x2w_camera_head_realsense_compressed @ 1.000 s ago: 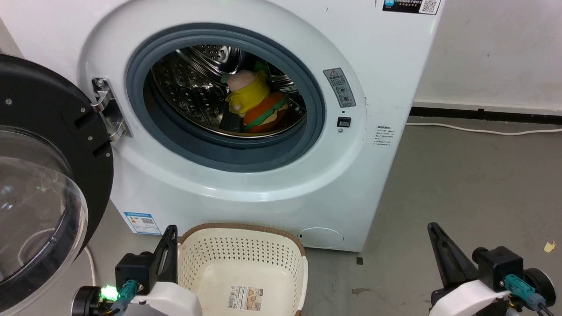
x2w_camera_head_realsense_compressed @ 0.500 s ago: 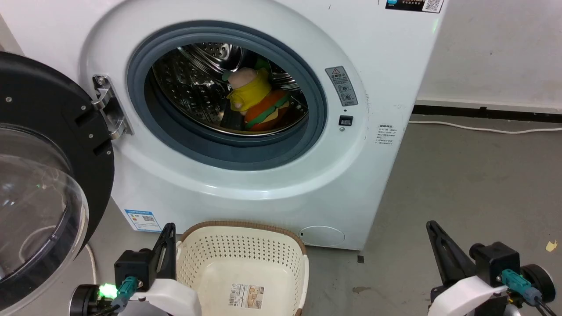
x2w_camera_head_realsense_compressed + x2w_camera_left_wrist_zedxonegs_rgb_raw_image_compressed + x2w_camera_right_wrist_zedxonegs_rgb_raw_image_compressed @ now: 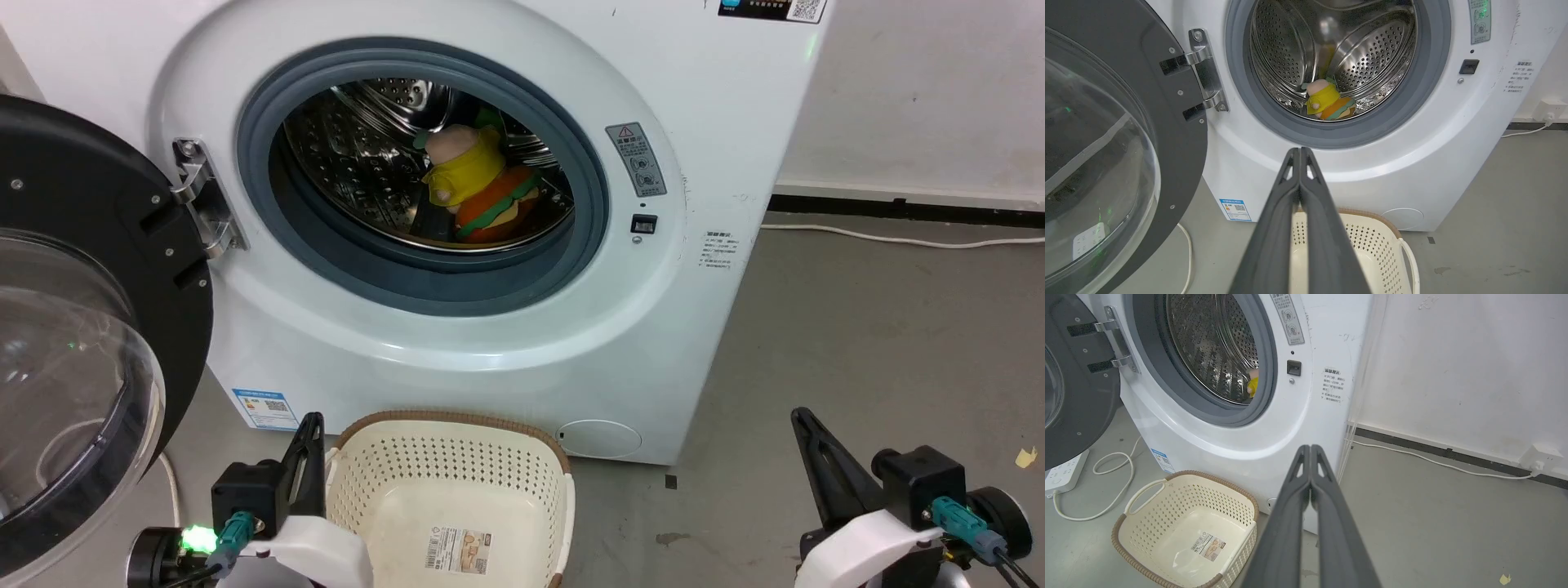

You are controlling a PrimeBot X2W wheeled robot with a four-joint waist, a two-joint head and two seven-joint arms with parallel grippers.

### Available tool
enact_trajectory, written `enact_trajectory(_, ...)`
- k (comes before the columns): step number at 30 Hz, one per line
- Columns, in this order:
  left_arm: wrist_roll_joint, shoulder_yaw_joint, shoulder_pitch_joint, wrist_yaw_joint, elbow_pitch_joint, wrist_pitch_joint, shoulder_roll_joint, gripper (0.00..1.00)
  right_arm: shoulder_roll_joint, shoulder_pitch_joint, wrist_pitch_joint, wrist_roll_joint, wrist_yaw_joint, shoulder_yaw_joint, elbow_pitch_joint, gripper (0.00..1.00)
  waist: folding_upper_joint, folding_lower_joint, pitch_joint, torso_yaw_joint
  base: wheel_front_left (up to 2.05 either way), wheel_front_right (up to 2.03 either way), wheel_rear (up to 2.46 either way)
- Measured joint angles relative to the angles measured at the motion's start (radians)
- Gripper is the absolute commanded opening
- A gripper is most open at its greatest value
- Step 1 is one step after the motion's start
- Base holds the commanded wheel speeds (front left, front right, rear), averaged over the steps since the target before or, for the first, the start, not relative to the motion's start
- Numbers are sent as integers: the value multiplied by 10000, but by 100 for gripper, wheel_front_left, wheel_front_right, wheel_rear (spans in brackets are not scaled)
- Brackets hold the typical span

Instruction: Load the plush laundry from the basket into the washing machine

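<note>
At the left edge of the head view, the door of the washing machine hangs wide open on its hinge. In the lower left, our left hand is narrow: in its wrist view the 2 fingers meet at the tips with nothing between them. It sits close by the left wall of the basket; we cannot tell whether it touches. The basket stands on the floor at the bottom centre, just in front of the machine. Its bottom carries a label sticker and no laundry.

Above it, in the upper centre, the plush laundry lies inside the steel drum, right of the middle and well behind the grey gasket. In the lower right, our right hand is likewise narrow, with its fingers pressed together and holding nothing, over bare floor well apart from the basket.

We judge the loading done, so the step in hand is to finish cleanly. To do it well, we check that no part of the toy rests on the gasket lip; from here it looks clear. We keep the left hand off the basket rim so that it does not shove the basket. We also mind the open door on the left if that arm swings outward. The right hand has free room.
</note>
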Motion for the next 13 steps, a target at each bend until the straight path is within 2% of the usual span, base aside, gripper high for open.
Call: enact_trajectory(13,0,2,0,-2,0,0,-4,0,0,0,0,0,0,0,0,0,0,0,0,0,0,0,0)
